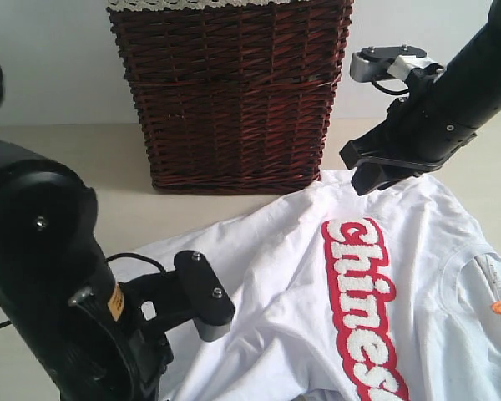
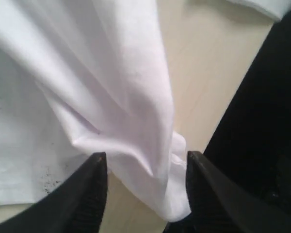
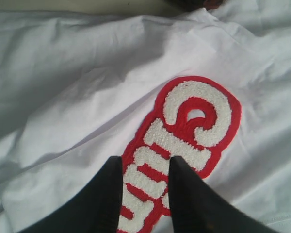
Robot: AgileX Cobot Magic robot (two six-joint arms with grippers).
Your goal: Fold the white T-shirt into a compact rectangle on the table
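The white T-shirt [image 1: 301,276] lies rumpled on the table [image 1: 83,167] before the wicker basket [image 1: 234,92], so this looks like the flattening stage, with no fold made. The left gripper [image 2: 146,156] has its jaws apart around a loose bunch of cloth, and the right gripper [image 3: 146,161] hovers over the red lettering [image 3: 184,131], its jaws narrowly apart and empty. Next, each probably needs a firm pinch on an edge to draw the shirt flat
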